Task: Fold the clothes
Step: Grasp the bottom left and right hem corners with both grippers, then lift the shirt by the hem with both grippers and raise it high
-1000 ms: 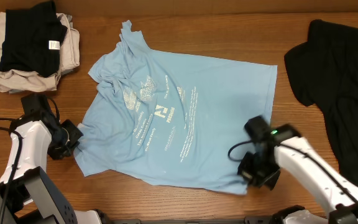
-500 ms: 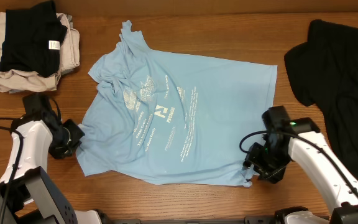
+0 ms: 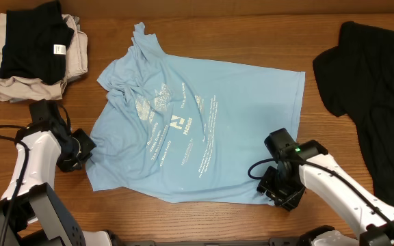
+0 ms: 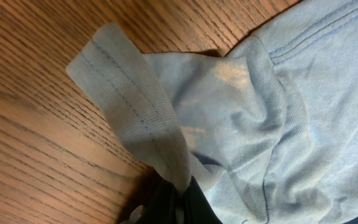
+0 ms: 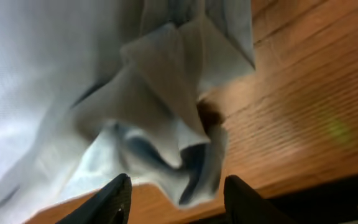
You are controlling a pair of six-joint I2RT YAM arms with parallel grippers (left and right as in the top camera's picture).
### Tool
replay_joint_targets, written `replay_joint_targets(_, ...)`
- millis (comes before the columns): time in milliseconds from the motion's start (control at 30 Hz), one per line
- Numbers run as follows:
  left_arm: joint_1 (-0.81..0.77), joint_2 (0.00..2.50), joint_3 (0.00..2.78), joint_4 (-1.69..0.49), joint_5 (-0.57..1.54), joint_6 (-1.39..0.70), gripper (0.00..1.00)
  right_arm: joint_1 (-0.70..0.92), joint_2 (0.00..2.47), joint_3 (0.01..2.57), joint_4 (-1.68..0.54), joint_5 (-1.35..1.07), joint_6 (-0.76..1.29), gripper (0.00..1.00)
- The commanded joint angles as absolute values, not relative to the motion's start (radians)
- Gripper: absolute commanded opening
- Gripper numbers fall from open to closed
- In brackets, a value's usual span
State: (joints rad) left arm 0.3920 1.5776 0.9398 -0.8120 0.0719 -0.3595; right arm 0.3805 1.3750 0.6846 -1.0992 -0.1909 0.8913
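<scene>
A light blue T-shirt point(image 3: 190, 130) with white chest print lies spread on the wooden table. My left gripper point(image 3: 82, 147) is shut on the shirt's sleeve edge at the left; the pinched edge point(image 4: 166, 155) rises from the dark fingers in the left wrist view. My right gripper point(image 3: 273, 193) is open at the shirt's lower right corner, its two fingers wide apart around the bunched hem point(image 5: 185, 168), near the table's front edge. A large black garment point(image 3: 371, 89) lies at the far right.
A folded pile of beige and black clothes point(image 3: 36, 51) sits at the back left. The table's front edge point(image 5: 303, 186) runs just beyond the right gripper. Cables trail from both arms.
My right arm swung right, then back left onto the shirt's lower right corner, which is now bunched. My left gripper shifted slightly right with the sleeve.
</scene>
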Motion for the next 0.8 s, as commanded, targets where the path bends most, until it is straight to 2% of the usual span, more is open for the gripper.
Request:
replay_joint_targets(0,0.385,1.582,0.965,-0.807,0.075,-0.337,0.04,0.386,1.357,0.645,-1.076,-0.163,0.945,0.48)
replay_joint_targets(167,0.385,1.582,0.965,-0.807,0.075,-0.337,0.04,0.386,1.357,0.604,-1.039,-0.171,0.961,0.33)
replay_joint_targets(300,0.386,1.582,0.965,-0.807,0.067,-0.336,0.04,0.386,1.357,0.596,-1.045,-0.146,0.984,0.04)
replay_joint_targets(533,0.387,1.582,1.071,-0.908,0.072,-0.313,0.04,0.376,1.336,0.670,-1.074,-0.113,0.994,0.04)
replay_joint_targets(767,0.387,1.582,1.408,-1.173,0.071,-0.239,0.04,0.270,1.240,1.008,-1.324,0.098,0.881,0.04)
